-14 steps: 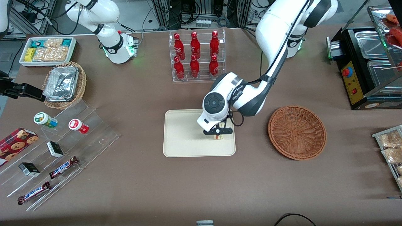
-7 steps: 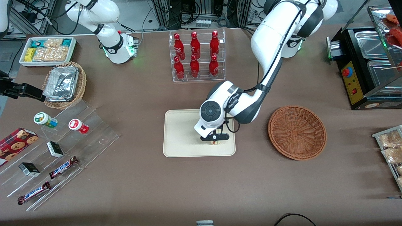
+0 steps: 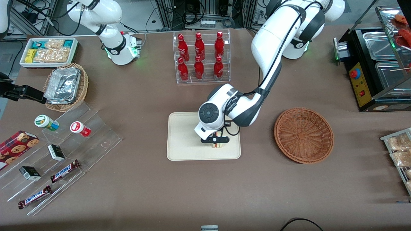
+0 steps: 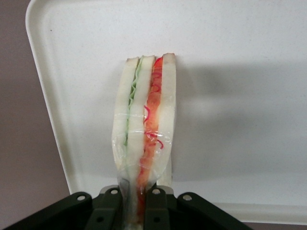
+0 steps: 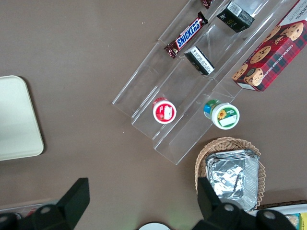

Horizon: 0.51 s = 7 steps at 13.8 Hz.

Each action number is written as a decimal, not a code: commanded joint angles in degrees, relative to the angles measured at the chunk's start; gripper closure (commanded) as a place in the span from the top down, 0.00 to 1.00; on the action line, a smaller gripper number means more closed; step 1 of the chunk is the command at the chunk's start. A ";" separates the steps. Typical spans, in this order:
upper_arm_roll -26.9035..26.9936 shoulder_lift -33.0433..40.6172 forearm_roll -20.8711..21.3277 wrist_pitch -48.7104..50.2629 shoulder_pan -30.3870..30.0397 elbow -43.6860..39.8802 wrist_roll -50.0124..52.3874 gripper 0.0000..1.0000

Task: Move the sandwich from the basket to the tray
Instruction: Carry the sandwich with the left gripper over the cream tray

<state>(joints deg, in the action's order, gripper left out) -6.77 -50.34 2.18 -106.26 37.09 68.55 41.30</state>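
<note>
Now the gripper (image 3: 217, 141) is clamped on the sandwich (image 4: 144, 139), w/ the wedge held low over the tray (image 3: 183, 141), near the tray's corner closest to the basket (image 3: 303, 135), which sits apart on the tabletop (image 3: 205, 189).

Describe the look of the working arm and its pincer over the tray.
The working arm has glossy white shells with dark grey bands at the joints. A round dark grey cap with a centre button closes its wrist joint, and a thin black cable loops beside that. The pincer above the tray has a black crossbar; the wrist view shows black fingers with small screw heads.
</note>
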 commanded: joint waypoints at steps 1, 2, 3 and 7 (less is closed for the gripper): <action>0.89 -1.60 0.90 -0.26 0.97 -2.37 0.63 0.04; 0.89 -1.60 0.90 -0.17 0.97 -2.37 0.45 0.48; 0.89 -1.60 0.99 -0.17 0.97 -2.37 0.54 0.91; 1.06 -0.90 0.99 0.09 0.80 -2.46 0.71 1.00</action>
<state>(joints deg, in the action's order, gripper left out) -6.59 -50.73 2.33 -106.68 37.10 68.03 41.30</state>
